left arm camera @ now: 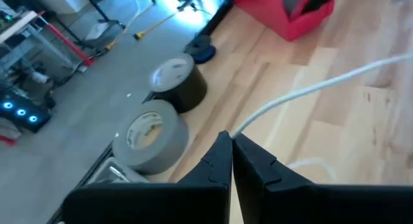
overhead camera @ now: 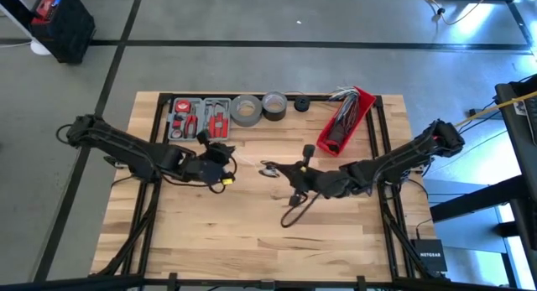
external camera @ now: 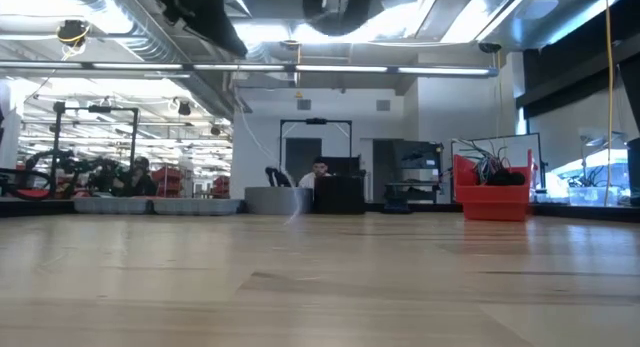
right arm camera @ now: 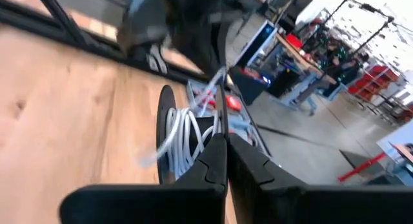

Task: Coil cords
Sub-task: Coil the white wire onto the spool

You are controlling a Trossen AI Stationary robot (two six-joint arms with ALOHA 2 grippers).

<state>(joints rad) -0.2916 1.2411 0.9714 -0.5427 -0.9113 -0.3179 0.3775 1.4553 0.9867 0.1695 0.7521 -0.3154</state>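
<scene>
The cords are one thin white cable, bunched into loops (overhead camera: 270, 168) between my two grippers above the table's middle. In the right wrist view the loops (right arm camera: 186, 139) hang beside a black round disc (right arm camera: 165, 130). My right gripper (overhead camera: 285, 171) (right arm camera: 226, 141) is shut at the loops. My left gripper (overhead camera: 236, 163) (left arm camera: 231, 141) is shut on a strand that runs off toward the right arm. The low view shows both arms only at the top of the picture, high above the wood. My left gripper pinches a single strand of the white cable (left arm camera: 244, 126) between its two fingertips, which slant slightly down. The strand runs away from the tips in a fairly straight line, clear of the table. My right gripper is shut at the bundle of white loops (right arm camera: 201, 135), which sit at its fingertips beside the black disc. The fingers hide the exact place of contact. The loops are lifted clear of the table.
Along the far edge stand a red-and-grey tool case (overhead camera: 200, 117), two grey tape rolls (overhead camera: 246, 109) (overhead camera: 274, 104), a small black roll (overhead camera: 301, 104) and a red bin (overhead camera: 346, 121) holding grey and dark wires. Bare wood (overhead camera: 252, 232) lies on the near side.
</scene>
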